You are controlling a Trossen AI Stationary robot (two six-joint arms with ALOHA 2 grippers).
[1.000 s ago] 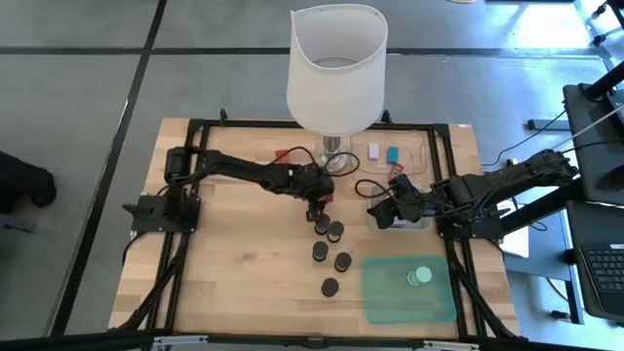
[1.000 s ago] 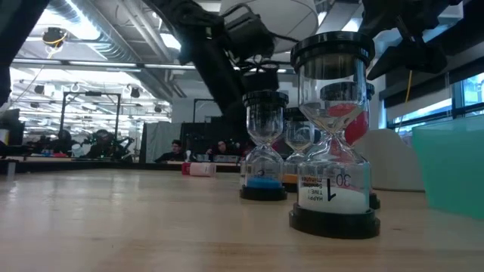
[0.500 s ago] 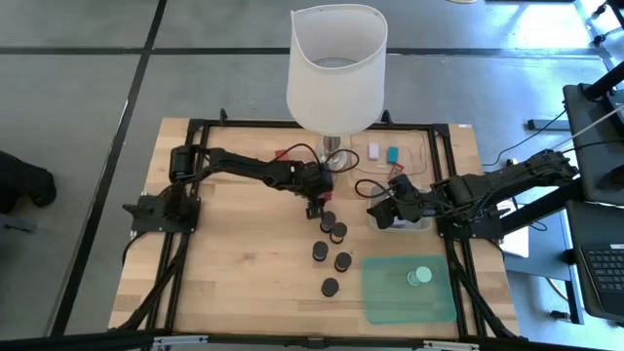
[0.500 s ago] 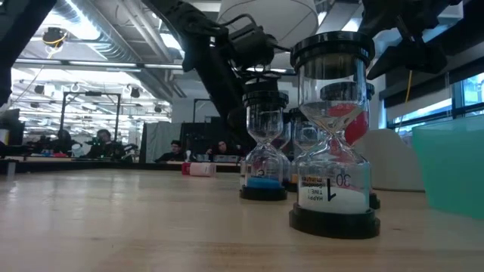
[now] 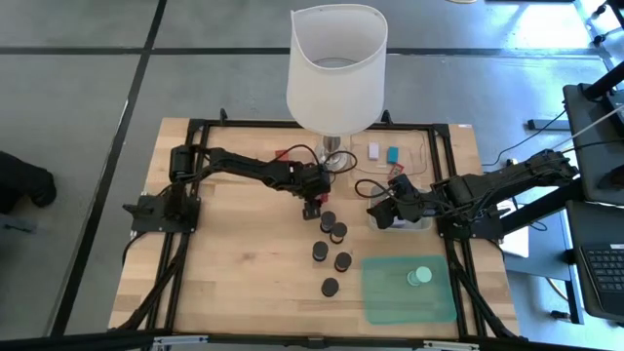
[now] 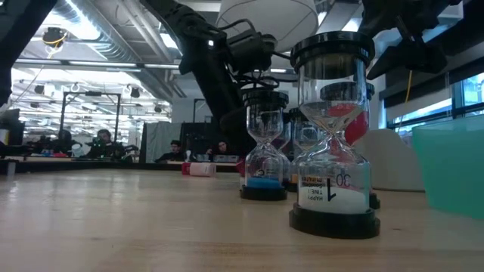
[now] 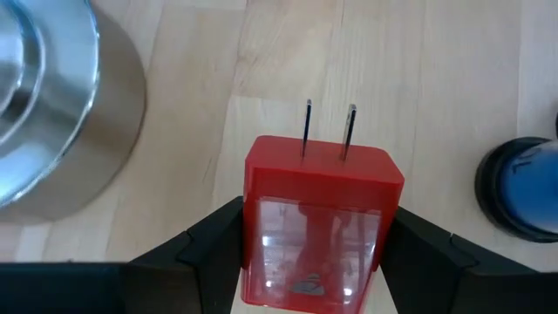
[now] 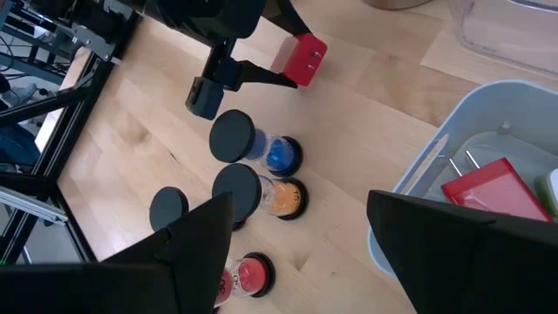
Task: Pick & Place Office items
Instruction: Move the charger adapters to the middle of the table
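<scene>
Red plastic two-pronged plug block (image 7: 318, 228) clamped square between left gripper (image 7: 316, 249) fingers, needing level carriage, clear of the black-capped hourglasses (image 5: 331, 230), toward the grey tray (image 8: 523, 113).

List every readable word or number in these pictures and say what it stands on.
"30": on the label of the nearest hourglass, low view.
Small print beside it on that label: too blurred to read with confidence.
Mark on the red plug in the left hand: unreadable.

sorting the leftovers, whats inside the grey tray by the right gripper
The grey tray holds one red plug block with two metal prongs. A green-and-white item shows beside it, and the right gripper's fingers cover part of the tray.
</scene>
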